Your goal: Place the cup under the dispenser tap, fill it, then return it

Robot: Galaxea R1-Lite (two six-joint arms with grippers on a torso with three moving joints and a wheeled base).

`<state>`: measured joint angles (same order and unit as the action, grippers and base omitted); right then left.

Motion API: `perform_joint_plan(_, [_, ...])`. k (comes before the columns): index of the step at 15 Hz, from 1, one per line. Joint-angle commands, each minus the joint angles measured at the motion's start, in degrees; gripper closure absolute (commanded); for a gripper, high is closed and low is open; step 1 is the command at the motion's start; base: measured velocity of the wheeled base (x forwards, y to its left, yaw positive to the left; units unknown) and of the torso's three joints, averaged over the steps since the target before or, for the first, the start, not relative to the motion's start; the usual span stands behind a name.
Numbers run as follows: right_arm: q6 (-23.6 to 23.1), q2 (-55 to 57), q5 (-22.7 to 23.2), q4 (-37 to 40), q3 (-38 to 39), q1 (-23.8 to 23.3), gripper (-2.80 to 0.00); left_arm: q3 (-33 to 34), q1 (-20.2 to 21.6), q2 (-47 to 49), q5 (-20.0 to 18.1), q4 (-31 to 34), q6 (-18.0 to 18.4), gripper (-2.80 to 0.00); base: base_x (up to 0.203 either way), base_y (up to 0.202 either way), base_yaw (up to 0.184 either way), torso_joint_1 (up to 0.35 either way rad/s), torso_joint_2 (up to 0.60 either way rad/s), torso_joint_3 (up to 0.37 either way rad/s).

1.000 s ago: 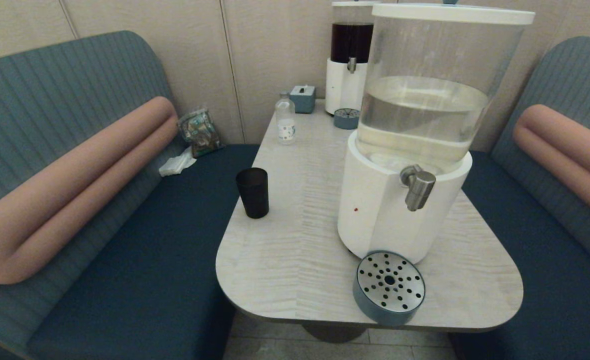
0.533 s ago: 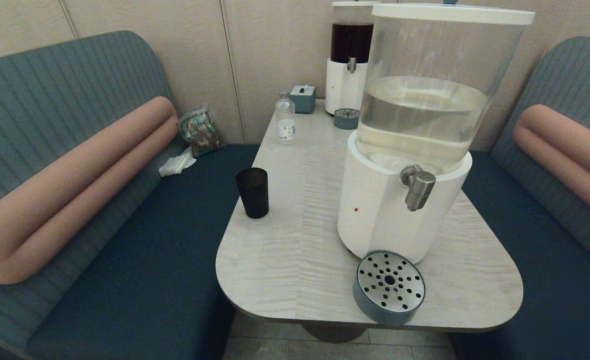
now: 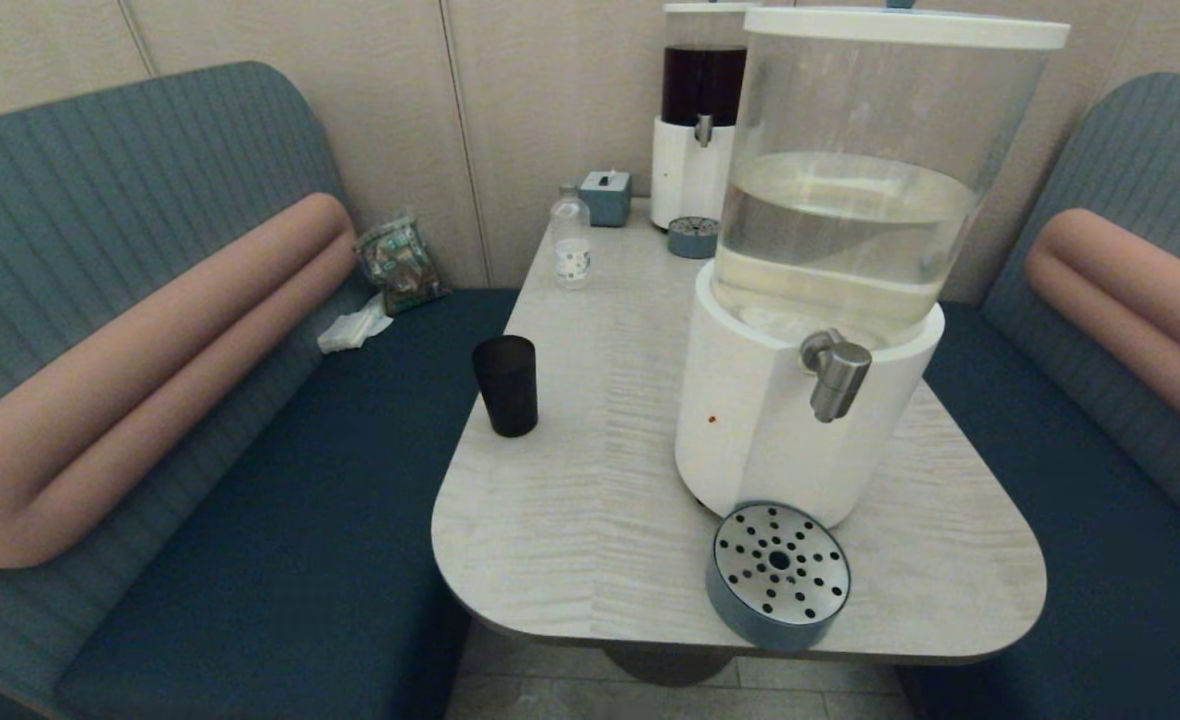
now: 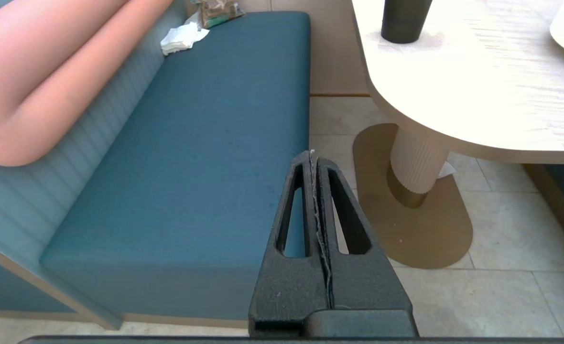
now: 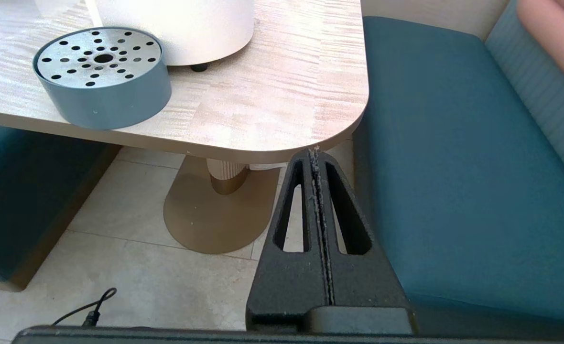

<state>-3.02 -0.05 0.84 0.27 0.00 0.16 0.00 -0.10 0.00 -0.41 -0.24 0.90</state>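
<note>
The dark tapered cup [image 3: 507, 384] stands upright near the table's left edge; its lower part also shows in the left wrist view [image 4: 403, 20]. The silver dispenser tap [image 3: 833, 373] juts from the white base of the big clear-tank dispenser [image 3: 830, 260], over the perforated drip tray [image 3: 778, 572]. Neither arm shows in the head view. My left gripper [image 4: 312, 157] is shut and empty, low beside the left bench, below table height. My right gripper [image 5: 315, 154] is shut and empty, just short of the table's near right corner.
A small clear bottle [image 3: 571, 240], a blue-grey box [image 3: 605, 195], and a dark-liquid dispenser [image 3: 698, 120] with its own drip tray [image 3: 693, 236] stand at the table's far end. Blue benches [image 3: 280, 540] flank the table [image 3: 570, 520]. A cable [image 5: 91, 310] lies on the floor.
</note>
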Motion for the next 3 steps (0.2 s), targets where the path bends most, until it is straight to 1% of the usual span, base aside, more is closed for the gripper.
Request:
perform_joint_plan(1, [-0.1,0.0,0.0,0.0,0.1,0.0,0.0,0.0,0.0,0.2,0.0,0.0,0.0,0.0,0.0,0.0,0.0,0.0,0.0,0.0])
perform_joint_plan(3, [-0.1,0.0,0.0,0.0,0.0,0.0,0.0,0.0,0.0,0.1,0.0,0.0,0.0,0.0,0.0,0.0,0.0,0.0,0.0,0.0])
